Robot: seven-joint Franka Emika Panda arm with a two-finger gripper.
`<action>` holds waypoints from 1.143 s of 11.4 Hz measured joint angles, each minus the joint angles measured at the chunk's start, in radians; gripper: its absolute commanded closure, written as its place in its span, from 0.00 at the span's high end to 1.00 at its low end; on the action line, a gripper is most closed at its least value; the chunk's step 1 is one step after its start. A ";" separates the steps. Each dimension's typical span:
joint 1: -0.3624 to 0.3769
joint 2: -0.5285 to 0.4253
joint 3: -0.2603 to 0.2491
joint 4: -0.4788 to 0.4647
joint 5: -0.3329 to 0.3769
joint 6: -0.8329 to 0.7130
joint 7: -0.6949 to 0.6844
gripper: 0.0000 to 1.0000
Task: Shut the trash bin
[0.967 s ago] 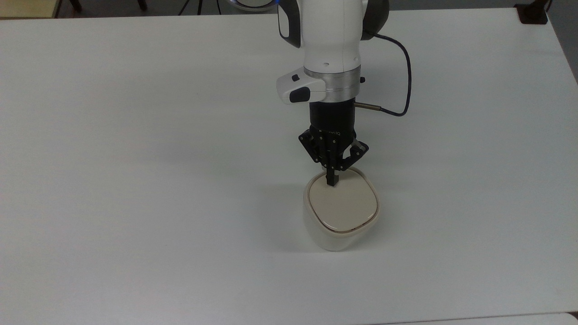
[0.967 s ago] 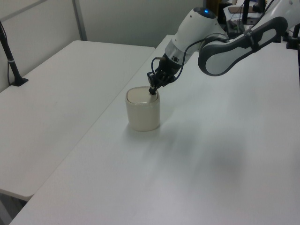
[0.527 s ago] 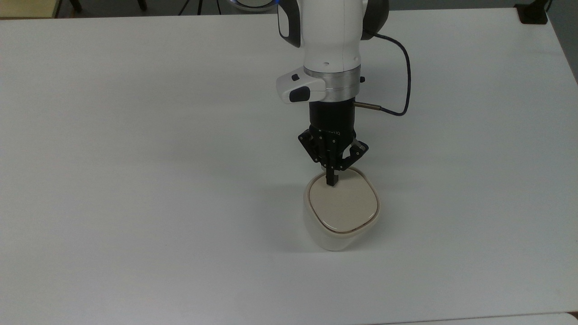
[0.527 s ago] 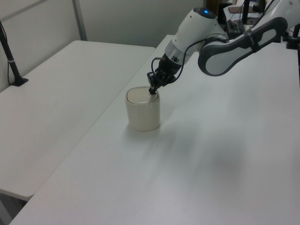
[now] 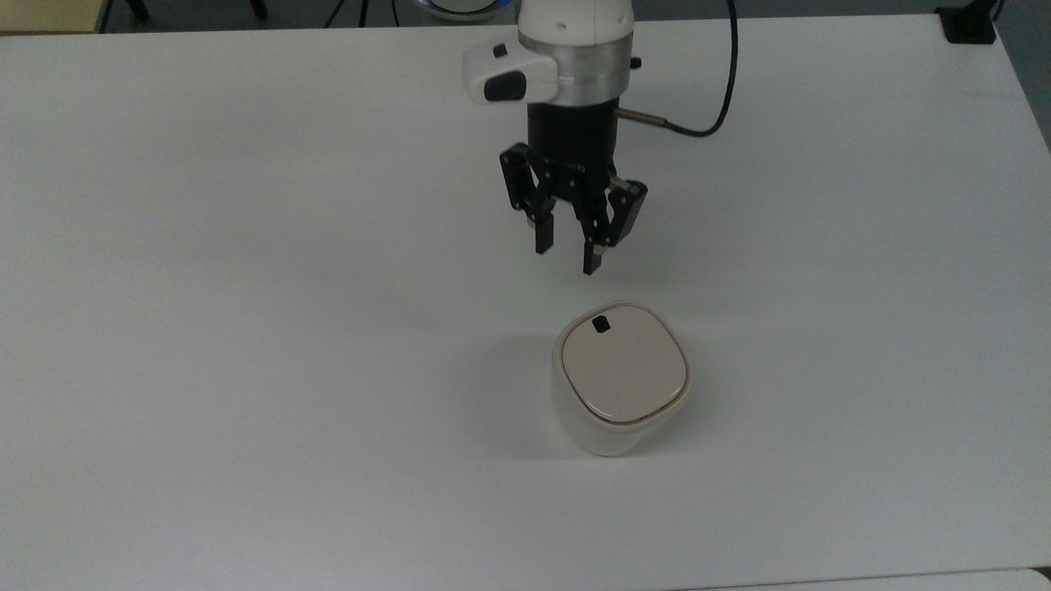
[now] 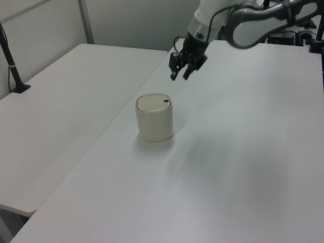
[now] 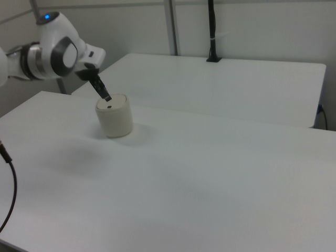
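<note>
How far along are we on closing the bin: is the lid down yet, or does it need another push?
Done, by the look of it: the beige lid sits flat and flush in the rim of the trash bin, its black mark uncovered. In hand: nothing; the gripper is open and apart from the bin, toward the top view's top edge. Left: seemingly no further push, though whether the lid has latched cannot be seen.

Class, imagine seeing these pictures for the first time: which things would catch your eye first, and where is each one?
The cream trash bin stands alone on the white table, its beige lid lying flat and shut, a small black mark near the lid's far edge. Above and beyond it in the top view hangs the black gripper, fingers apart, touching nothing.
</note>
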 measured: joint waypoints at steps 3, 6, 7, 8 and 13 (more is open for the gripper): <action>-0.036 -0.092 0.033 -0.003 0.000 -0.202 -0.003 1.00; -0.054 -0.170 0.037 -0.005 0.010 -0.412 -0.004 1.00; -0.077 -0.206 0.038 -0.007 0.038 -0.480 -0.023 1.00; -0.115 -0.255 0.038 -0.008 0.081 -0.563 -0.079 1.00; -0.248 -0.382 0.038 -0.029 0.144 -0.712 -0.496 1.00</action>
